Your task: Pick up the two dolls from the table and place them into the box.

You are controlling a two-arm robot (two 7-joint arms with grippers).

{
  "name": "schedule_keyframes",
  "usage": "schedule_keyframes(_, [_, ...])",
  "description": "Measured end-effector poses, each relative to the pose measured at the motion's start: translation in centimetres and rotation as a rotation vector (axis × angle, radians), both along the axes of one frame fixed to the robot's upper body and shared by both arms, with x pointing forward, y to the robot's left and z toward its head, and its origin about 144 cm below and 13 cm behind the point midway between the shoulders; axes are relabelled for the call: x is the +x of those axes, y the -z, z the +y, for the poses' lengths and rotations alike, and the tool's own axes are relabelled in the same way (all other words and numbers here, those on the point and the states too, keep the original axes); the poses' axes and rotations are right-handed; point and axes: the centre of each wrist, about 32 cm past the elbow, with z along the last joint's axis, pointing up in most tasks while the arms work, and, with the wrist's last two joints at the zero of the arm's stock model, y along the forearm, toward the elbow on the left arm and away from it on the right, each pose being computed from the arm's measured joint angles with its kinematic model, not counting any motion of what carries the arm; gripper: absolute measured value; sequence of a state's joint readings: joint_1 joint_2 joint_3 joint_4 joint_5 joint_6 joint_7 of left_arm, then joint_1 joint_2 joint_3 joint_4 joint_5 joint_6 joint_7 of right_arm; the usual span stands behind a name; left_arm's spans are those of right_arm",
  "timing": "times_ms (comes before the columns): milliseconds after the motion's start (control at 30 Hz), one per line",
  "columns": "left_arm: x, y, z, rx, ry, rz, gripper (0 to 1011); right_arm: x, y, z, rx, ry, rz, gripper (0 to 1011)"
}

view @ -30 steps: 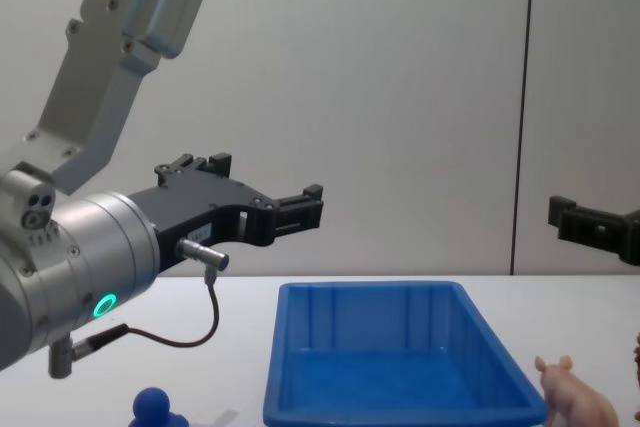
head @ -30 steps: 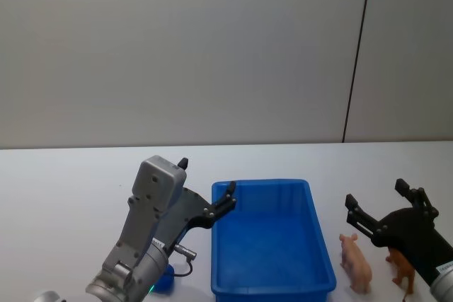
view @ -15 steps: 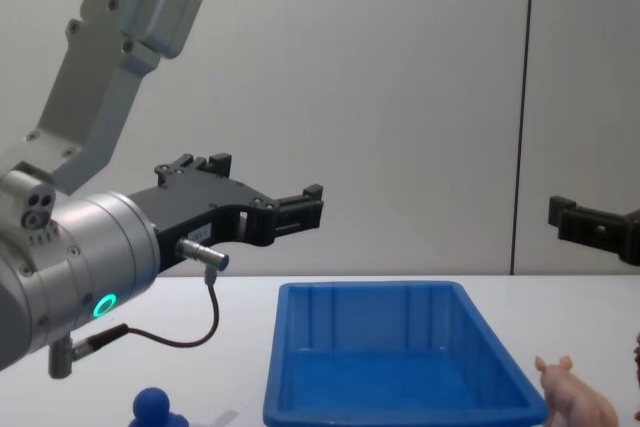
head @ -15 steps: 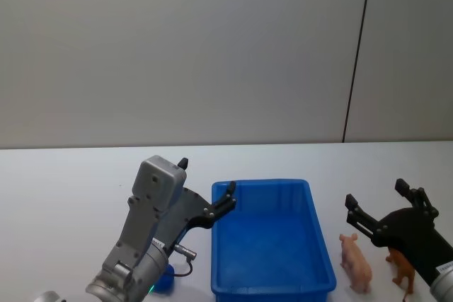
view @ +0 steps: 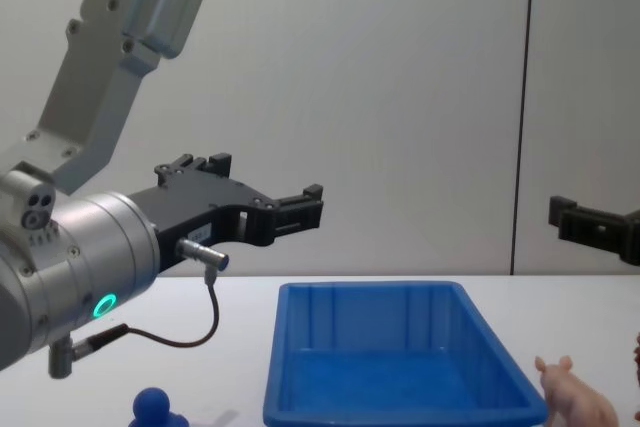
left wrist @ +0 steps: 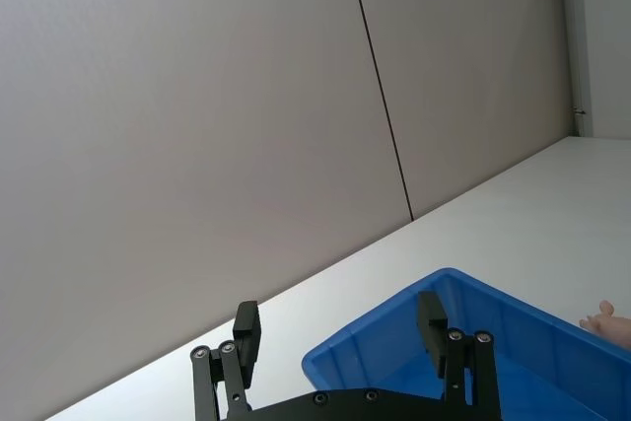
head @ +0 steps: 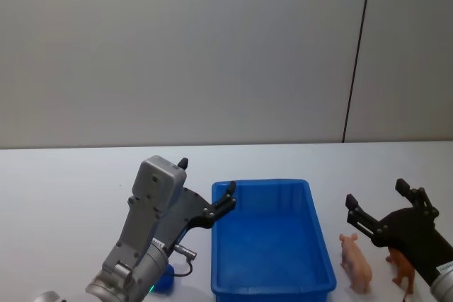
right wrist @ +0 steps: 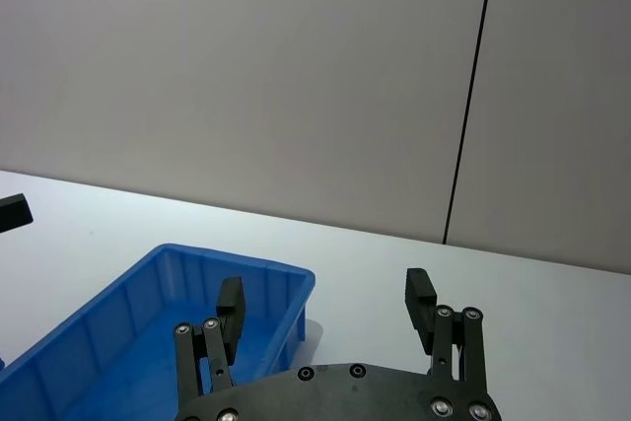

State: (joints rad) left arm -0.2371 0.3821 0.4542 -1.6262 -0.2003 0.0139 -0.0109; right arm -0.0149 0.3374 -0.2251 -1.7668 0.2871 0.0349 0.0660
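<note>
The box [head: 260,183] is a bright blue bin in the middle of the table. A pale pink pig [head: 356,262] stands just right of it, with a brown four-legged animal [head: 402,269] beside the pig. A blue round-headed figure [head: 163,280] sits left of the box, partly hidden under my left arm. My left gripper [head: 207,179] hovers open and empty by the box's left side. My right gripper [head: 376,194] hangs open and empty above the pig and the brown animal. The chest view shows the box [view: 288,347], the pig [view: 577,403] and the blue figure [view: 153,407].
The white table stretches wide to the left and behind the box. A grey wall with a dark vertical seam [head: 357,51] stands behind. In the left wrist view the box rim [left wrist: 375,334] lies below the left gripper [left wrist: 338,320].
</note>
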Motion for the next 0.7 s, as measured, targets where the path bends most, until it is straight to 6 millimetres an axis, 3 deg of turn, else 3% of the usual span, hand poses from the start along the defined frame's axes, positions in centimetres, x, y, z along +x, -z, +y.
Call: schedule_keyframes(700, [0.0, 0.0, 0.0, 0.000, 0.000, 0.000, 1001, -0.9, 0.3, -1.0, -0.032, 0.104, 0.083, 1001])
